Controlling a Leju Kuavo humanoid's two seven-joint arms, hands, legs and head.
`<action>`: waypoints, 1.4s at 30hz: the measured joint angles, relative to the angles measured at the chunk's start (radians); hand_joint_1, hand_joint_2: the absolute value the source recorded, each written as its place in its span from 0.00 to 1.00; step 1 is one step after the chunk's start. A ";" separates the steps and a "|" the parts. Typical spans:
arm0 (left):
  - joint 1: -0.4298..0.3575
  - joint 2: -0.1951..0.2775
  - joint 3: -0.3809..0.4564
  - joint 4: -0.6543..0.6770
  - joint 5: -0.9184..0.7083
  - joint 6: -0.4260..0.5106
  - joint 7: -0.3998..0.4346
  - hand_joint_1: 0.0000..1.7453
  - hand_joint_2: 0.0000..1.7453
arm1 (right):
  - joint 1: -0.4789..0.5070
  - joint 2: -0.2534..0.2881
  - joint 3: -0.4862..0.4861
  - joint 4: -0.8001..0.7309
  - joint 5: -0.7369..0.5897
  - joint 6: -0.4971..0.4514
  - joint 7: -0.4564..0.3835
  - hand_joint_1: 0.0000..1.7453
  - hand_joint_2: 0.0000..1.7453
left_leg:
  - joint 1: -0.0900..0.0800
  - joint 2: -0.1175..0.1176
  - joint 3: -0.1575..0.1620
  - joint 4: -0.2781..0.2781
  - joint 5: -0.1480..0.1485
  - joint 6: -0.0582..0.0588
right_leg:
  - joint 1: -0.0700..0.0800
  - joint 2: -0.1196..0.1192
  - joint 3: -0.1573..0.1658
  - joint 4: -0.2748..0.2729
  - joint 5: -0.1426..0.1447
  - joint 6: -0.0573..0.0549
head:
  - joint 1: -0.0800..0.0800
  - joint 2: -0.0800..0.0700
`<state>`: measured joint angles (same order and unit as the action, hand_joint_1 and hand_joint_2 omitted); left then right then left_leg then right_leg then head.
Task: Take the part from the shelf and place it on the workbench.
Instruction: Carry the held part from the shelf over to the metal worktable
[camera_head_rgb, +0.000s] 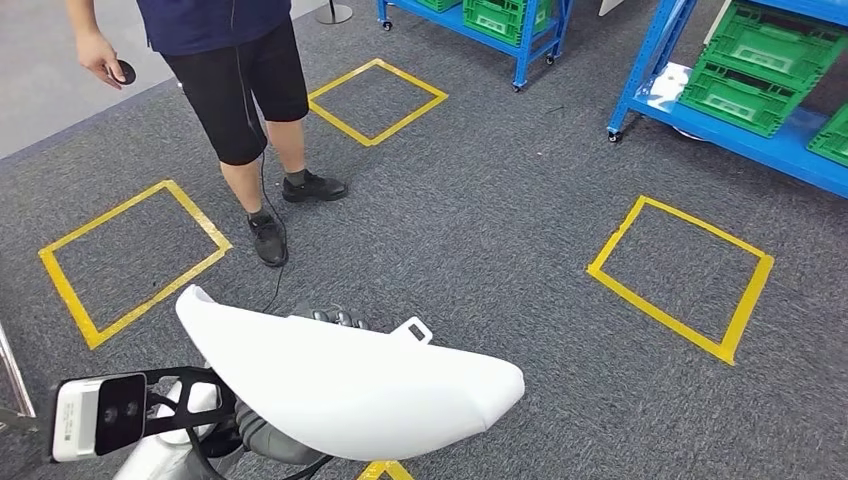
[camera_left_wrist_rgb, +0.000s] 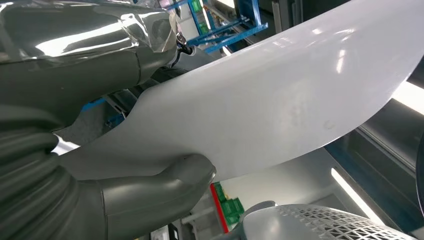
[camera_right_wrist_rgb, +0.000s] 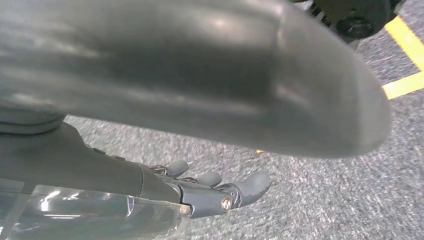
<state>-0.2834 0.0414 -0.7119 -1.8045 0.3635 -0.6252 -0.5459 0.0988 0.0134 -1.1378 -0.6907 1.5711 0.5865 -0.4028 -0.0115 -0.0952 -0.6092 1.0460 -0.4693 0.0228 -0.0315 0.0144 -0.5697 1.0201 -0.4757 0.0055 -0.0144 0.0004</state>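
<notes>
2 hands: left hand (camera_left_wrist_rgb: 150, 200) clamped on white part (camera_head_rgb: 350, 385), right hand (camera_right_wrist_rgb: 210, 192) loosely spread above carpet (camera_right_wrist_rgb: 325, 200).

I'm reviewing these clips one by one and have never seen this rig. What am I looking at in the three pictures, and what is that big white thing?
This is a two-legged humanoid robot with two arms, each ending in a hand. The head view looks forward and down at a grey carpet floor marked with yellow tape squares. Blue shelves holding green crates stand at the back, and a person stands nearby.

The big white part is a smooth curved panel. The left wrist view, taken from just behind the left hand, shows its grey thumb pressed against the panel, so that hand holds it.

The right wrist view sits behind the right hand, which holds nothing and hangs over the carpet with fingers loosely extended.
</notes>
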 joint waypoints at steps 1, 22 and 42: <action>-0.003 0.001 -0.003 0.002 0.002 0.002 0.000 0.99 1.00 | 0.001 -0.001 -0.003 0.002 0.000 -0.001 0.000 0.00 0.00 | 0.002 0.034 -0.040 0.076 -0.032 -0.005 | 0.004 -0.012 0.001 0.000 -0.002 -0.005 | -0.004 0.000; -0.029 0.027 -0.026 0.031 0.032 0.007 0.015 0.99 1.00 | -0.021 0.026 -0.103 0.052 -0.017 0.010 0.050 0.00 0.00 | 0.007 0.064 0.032 -0.049 0.026 0.017 | -0.007 -0.015 -0.065 0.095 -0.026 0.063 | 0.000 0.000; -0.056 0.038 -0.060 0.043 0.036 0.022 0.027 0.99 1.00 | -0.030 0.041 -0.113 0.090 0.001 -0.009 0.035 0.00 0.00 | -0.036 0.159 0.012 -0.032 0.010 0.059 | 0.030 -0.133 0.010 0.000 -0.019 -0.007 | 0.000 0.000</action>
<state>-0.3390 0.0792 -0.7717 -1.7618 0.3998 -0.6037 -0.5194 0.0684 0.0543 -1.2507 -0.6009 1.5719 0.5779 -0.3681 -0.0471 0.0643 -0.5975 1.0142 -0.4588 0.0816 -0.0013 -0.1190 -0.5602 1.0197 -0.4947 -0.0013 -0.0148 0.0004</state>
